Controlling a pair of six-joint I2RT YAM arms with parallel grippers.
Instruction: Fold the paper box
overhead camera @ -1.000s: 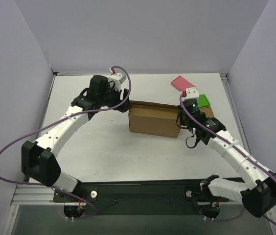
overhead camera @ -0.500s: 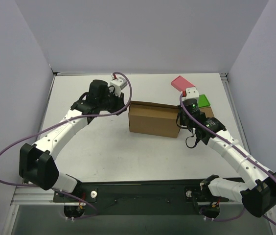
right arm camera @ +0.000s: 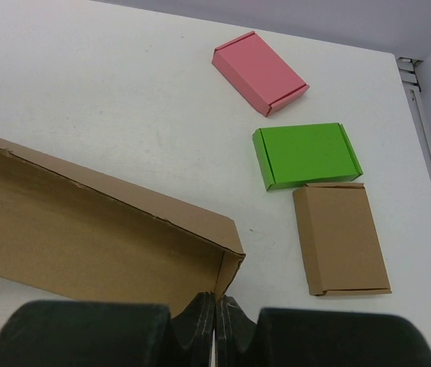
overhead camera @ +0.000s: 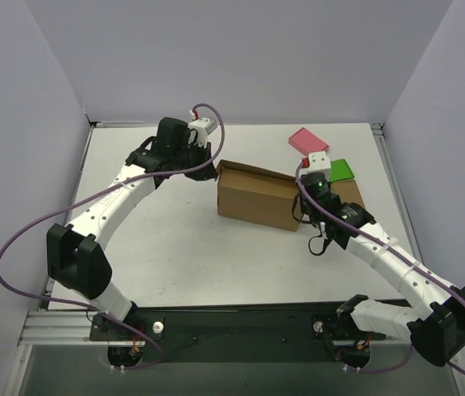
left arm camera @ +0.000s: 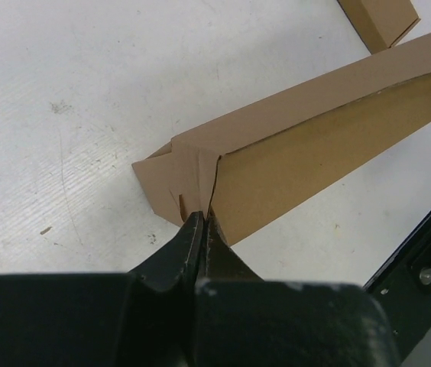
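Box (overhead camera: 257, 198) sits mid-table, long side toward the arms, top open. Left gripper (left arm camera: 202, 222) is clamped tight at the 9 o'clock corner, apparently nipping the end flap. Right gripper (right arm camera: 215, 302) pinches the end wall at 3 o'clock. Best approach, prob.: keep both pinches level and move the ends together w/o twisting, as thin card creases easily. Table (overhead camera: 175, 247) is white and lightly scuffed, w/ pale walls (overhead camera: 241, 58) on 3 sides. Pink block (overhead camera: 307, 140), green block (overhead camera: 341, 170) & small brown block (right arm camera: 340, 237) lie at 1–2 o'clock, apart from the box.
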